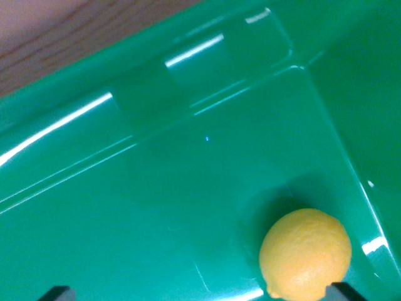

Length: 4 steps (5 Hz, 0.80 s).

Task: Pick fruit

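A yellow lemon point(305, 254) lies on the floor of a green plastic bin point(188, 188), at the wrist view's lower right, close to the bin's right wall. Only two dark fingertips of my gripper point(200, 295) show at the bottom edge: one fingertip point(57, 293) at the lower left, the other just below the lemon's right side. The fingers stand wide apart with nothing between them. The lemon sits beside the right fingertip, not between the two.
The bin's glossy back wall point(156, 81) rises across the upper part of the view, with a corner at the upper right. Beyond its rim a wooden surface point(56, 37) shows at the upper left.
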Each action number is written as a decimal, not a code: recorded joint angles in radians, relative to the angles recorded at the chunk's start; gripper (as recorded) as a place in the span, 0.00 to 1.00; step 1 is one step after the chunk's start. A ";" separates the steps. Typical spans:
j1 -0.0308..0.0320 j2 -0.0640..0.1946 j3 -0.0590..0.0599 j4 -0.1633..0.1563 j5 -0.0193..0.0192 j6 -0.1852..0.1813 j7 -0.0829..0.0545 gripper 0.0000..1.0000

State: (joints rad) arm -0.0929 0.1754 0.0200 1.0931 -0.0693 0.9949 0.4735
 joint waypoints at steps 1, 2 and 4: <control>0.0000 0.000 0.000 0.000 0.0000 0.000 0.000 0.00; -0.0148 0.018 -0.005 -0.033 -0.0126 -0.044 0.041 0.00; -0.0289 0.036 -0.010 -0.064 -0.0247 -0.086 0.081 0.00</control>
State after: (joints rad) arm -0.1218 0.2115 0.0105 1.0295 -0.0940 0.9091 0.5540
